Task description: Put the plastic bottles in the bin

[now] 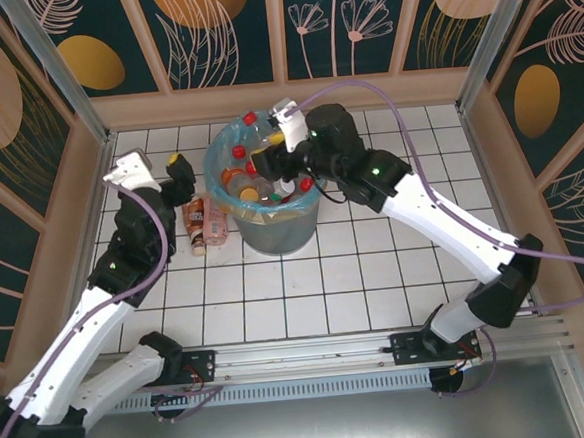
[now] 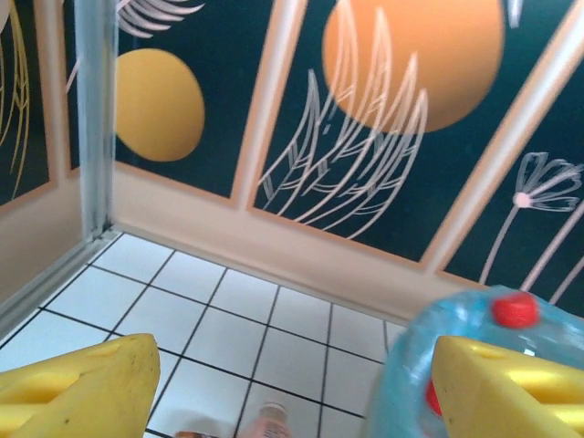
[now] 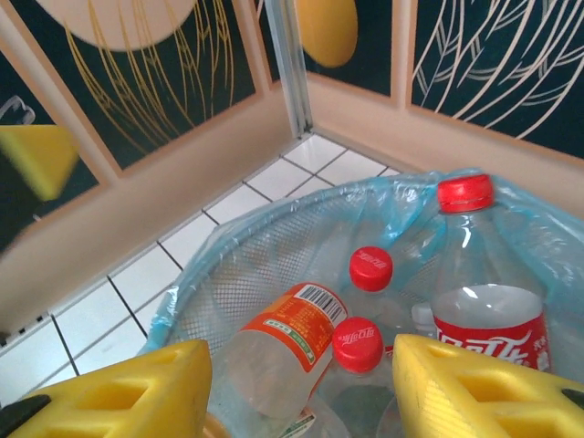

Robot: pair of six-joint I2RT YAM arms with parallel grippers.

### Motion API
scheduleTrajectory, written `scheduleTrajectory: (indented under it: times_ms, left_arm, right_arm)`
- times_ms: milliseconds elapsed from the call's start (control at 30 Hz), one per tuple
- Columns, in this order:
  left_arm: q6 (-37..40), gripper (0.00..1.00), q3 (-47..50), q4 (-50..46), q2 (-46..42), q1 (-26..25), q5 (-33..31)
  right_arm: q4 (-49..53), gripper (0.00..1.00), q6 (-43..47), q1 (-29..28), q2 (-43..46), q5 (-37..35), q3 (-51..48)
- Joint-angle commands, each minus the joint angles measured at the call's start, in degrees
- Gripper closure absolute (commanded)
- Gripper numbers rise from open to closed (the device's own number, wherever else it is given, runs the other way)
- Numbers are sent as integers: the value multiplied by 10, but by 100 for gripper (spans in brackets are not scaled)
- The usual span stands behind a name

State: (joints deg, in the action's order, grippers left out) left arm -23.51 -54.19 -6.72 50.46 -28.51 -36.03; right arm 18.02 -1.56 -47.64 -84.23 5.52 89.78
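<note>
The grey bin (image 1: 273, 230) with its light-blue bag stands on the tiled floor and holds several plastic bottles. My right gripper (image 1: 268, 161) hangs open over it, nothing between its yellow fingers (image 3: 119, 392). Below that gripper (image 3: 301, 392) lie an orange-labelled bottle (image 3: 292, 342), a red-labelled bottle (image 3: 488, 333) and red caps (image 3: 371, 268). My left gripper (image 1: 181, 182) is open left of the bin, above two bottles (image 1: 205, 223) lying on the floor. In the left wrist view that gripper (image 2: 292, 401) frames a pinkish bottle (image 2: 271, 422), with the bin's bag (image 2: 420, 356) at the right finger.
Patterned walls (image 1: 229, 33) with wooden trim close off the back and both sides. A metal post (image 2: 96, 119) stands in the back left corner. White floor tiles (image 1: 375, 263) spread in front of and to the right of the bin.
</note>
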Motion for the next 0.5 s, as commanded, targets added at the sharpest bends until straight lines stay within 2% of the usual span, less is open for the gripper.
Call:
scheduleTrajectory:
  times_ms: [0,67,100,200,333,467]
  left_arm:
    - [-39,21,-5,-2,44,104,184]
    - [-61,20,0,3,88,168,272]
    - [-62,19,3,7,106,182,293]
    - [-66,16,26,24,157,208,316]
    - [-85,16,66,62,215,250,379]
    - [-78,15,76,67,276,260,409]
  right_arm:
    - [-67,44,-22,-2,38,-18,-29]
    - [-66,44,-32,-3,48,-2,-36]
    - [-63,44,-36,-3,50,10,-36]
    - [-54,43,-46,-6,50,43,-38]
    - [-59,42,-49,-11,56,44,-66]
    - [-56,38,-51,-11,58,47,-79]
